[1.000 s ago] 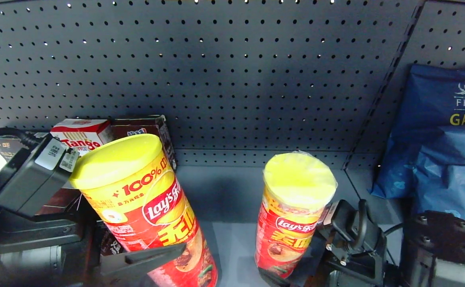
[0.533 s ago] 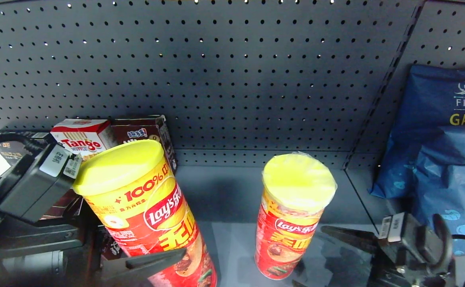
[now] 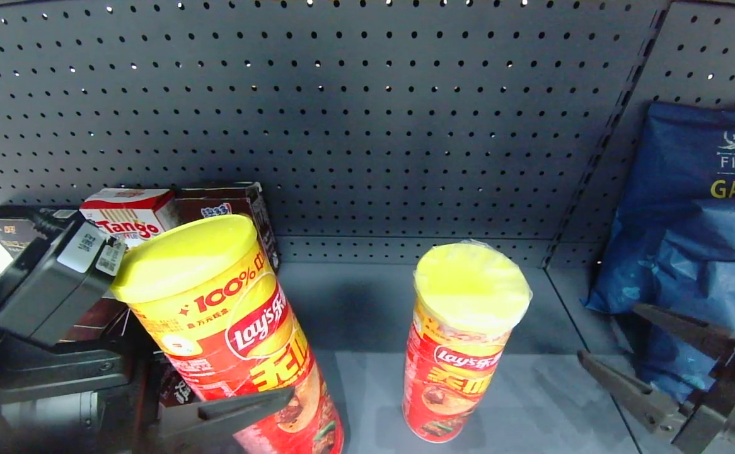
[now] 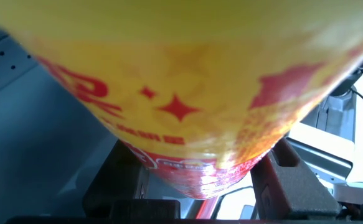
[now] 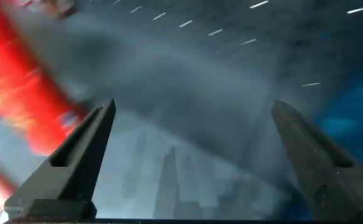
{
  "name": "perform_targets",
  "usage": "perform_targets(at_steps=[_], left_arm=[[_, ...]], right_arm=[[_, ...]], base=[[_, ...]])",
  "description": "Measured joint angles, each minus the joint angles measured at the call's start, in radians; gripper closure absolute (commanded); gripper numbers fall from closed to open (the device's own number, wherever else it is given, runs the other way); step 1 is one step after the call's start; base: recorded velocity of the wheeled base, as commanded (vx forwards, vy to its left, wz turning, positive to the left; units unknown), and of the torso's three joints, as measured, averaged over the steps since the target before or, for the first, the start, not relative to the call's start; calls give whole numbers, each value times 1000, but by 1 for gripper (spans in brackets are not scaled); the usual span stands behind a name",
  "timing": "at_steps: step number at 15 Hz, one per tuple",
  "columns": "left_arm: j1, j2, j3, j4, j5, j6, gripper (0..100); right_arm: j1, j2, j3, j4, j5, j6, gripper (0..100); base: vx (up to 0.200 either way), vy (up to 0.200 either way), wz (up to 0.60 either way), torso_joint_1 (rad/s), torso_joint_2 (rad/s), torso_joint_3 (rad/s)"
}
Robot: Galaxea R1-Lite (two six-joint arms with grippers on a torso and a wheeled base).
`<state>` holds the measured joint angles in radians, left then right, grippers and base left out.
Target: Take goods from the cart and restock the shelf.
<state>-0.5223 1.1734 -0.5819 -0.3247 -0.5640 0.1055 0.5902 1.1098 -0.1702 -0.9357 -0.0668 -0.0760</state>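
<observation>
A red and yellow chips can (image 3: 229,328) with a yellow lid leans at the lower left, and my left gripper (image 3: 241,403) is shut on its lower body; one dark finger (image 3: 235,403) crosses its front. From the left wrist, the can (image 4: 187,81) looms between both fingers of the left gripper (image 4: 200,186). A second chips can (image 3: 465,340) stands upright on the grey shelf floor (image 3: 355,302). My right gripper (image 3: 613,332) is open, a short way to the right of that can and apart from it. Through the right gripper (image 5: 193,155) I see the red can (image 5: 19,106) at one side.
Biscuit boxes (image 3: 131,217) and a dark box (image 3: 229,205) sit at the back left. Blue snack bags (image 3: 701,208) fill the right bay behind a divider. A dark pegboard (image 3: 367,126) closes the back. Bare shelf floor lies between the two cans.
My right gripper has drawn back to the right from the standing can, still open. The left gripper and its can dipped a little, then came back up.
</observation>
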Motion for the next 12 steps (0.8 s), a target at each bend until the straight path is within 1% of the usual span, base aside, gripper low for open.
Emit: perform_targets(at_steps=[5,8,10,12], left_arm=[[1,-1,4,0,1,-1,100],[1,-1,4,0,0,0,100],[0,-1,-1,-1,0,0,100],[-2,-1,-6,-1,-1,0,100]], right_arm=[[-240,-148,41,-3,59,-31,0],[-410,-283,116,20,62,-16,0],[-499,-412,145,145,44,12,0],[-569,-613,158,375,20,31,0]], base=[[0,0,0,0,0,0],[0,0,0,0,0,0],[0,0,0,0,0,0],[0,0,0,0,0,0]])
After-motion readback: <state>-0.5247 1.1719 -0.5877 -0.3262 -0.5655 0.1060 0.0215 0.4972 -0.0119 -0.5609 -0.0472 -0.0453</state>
